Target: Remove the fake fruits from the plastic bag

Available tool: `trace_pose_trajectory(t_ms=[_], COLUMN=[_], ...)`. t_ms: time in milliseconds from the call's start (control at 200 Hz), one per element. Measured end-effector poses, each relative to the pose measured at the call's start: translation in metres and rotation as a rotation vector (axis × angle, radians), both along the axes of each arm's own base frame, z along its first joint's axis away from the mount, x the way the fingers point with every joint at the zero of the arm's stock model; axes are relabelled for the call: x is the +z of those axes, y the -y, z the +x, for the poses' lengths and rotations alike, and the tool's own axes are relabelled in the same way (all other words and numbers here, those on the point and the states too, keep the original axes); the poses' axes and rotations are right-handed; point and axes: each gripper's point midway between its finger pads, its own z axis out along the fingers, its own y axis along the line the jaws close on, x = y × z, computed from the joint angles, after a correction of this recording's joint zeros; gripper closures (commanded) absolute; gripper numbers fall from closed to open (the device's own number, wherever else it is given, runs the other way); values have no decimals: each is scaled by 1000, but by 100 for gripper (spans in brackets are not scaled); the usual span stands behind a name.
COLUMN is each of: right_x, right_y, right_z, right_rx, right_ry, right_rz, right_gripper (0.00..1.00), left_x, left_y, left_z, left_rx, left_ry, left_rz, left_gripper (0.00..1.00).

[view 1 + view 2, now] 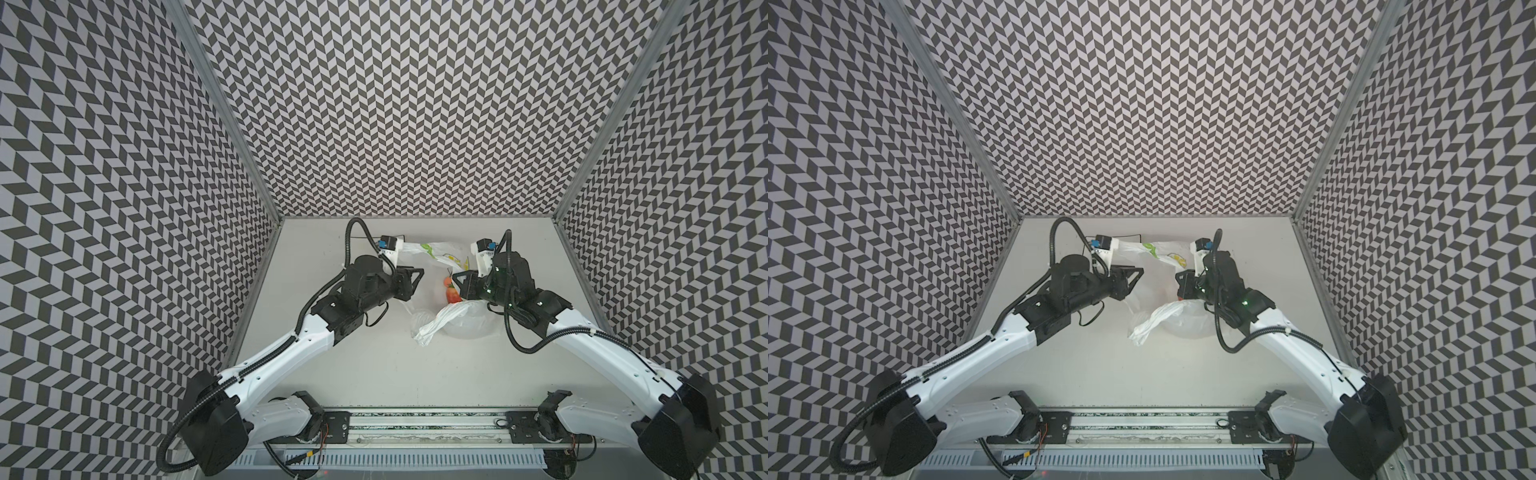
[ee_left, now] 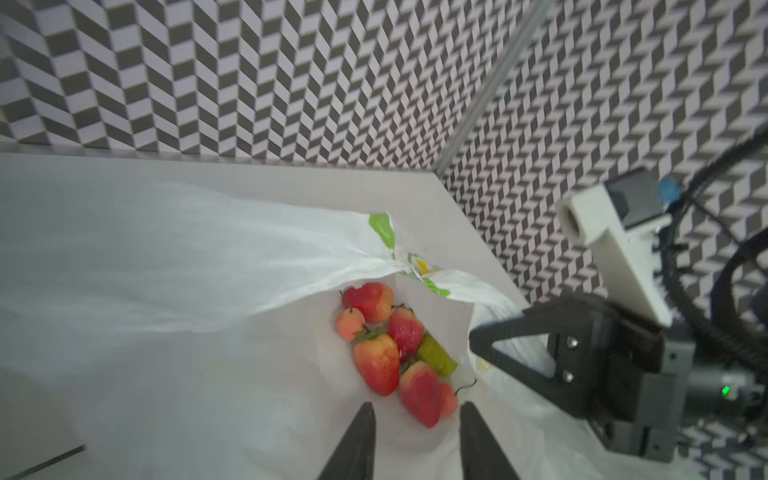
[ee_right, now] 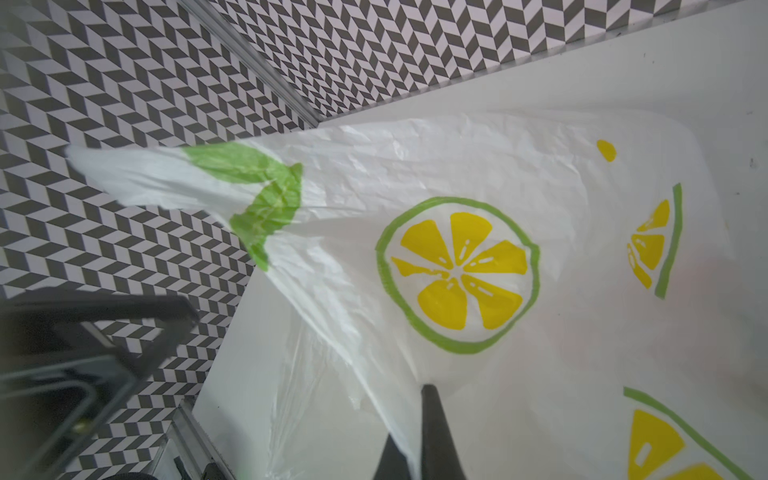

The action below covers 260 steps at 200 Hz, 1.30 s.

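The plastic bag [image 1: 440, 253] [image 1: 1167, 253] is white with lemon prints and lies at the back middle of the table, its mouth held up. Inside it the fake fruits lie in a heap: strawberries [image 2: 376, 361], a cherry [image 2: 350, 324] and part of a yellow-green pear [image 2: 436, 355]. From above only a few red fruits [image 1: 451, 291] show. My left gripper [image 2: 417, 411] [image 1: 417, 274] is partly open and closing, well above the strawberries. My right gripper [image 3: 413, 415] [image 1: 455, 276] is shut on the bag's edge [image 3: 457, 166].
Chevron-patterned walls [image 1: 415, 124] close the table on three sides, near the bag at the back. The bag's loose handle [image 1: 432, 328] trails toward the front. Both arms' cables [image 1: 353, 237] loop beside the wrists. A metal rail [image 1: 415, 424] runs along the front edge.
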Motion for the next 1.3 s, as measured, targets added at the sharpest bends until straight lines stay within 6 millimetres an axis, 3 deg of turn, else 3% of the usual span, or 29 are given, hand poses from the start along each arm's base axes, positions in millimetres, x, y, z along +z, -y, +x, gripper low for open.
trace_pose_trajectory(t_ms=[115, 240, 591, 671, 741, 906, 981, 1086, 1302], right_x=[-11, -16, -12, -9, -9, -22, -29, -31, -27], right_y=[9, 14, 26, 26, 27, 32, 34, 33, 30], right_z=[-6, -7, -17, -18, -19, -28, -31, -33, -34], right_rx=[-31, -52, -82, -82, -82, -84, -83, -79, -75], right_ry=[-21, -33, -22, -14, -12, -32, -49, -61, -71], right_rz=[-14, -22, -26, -21, -19, -29, -33, -31, -2], right_gripper=[100, 100, 100, 100, 100, 99, 99, 100, 100], left_x=[-23, -50, -112, -115, -105, -32, -13, -25, -80], left_y=[31, 46, 68, 63, 54, 29, 20, 22, 47], left_z=[-46, -92, -158, -155, -147, -114, -93, -67, -50], left_rx=[-181, -324, -542, -520, -462, -246, -155, -86, -99], left_ry=[5, 17, 88, 114, 159, 314, 329, 289, 194], left_rz=[50, 106, 301, 320, 309, 130, 70, 86, 203], left_gripper=[71, 71, 68, 66, 63, 61, 61, 63, 66])
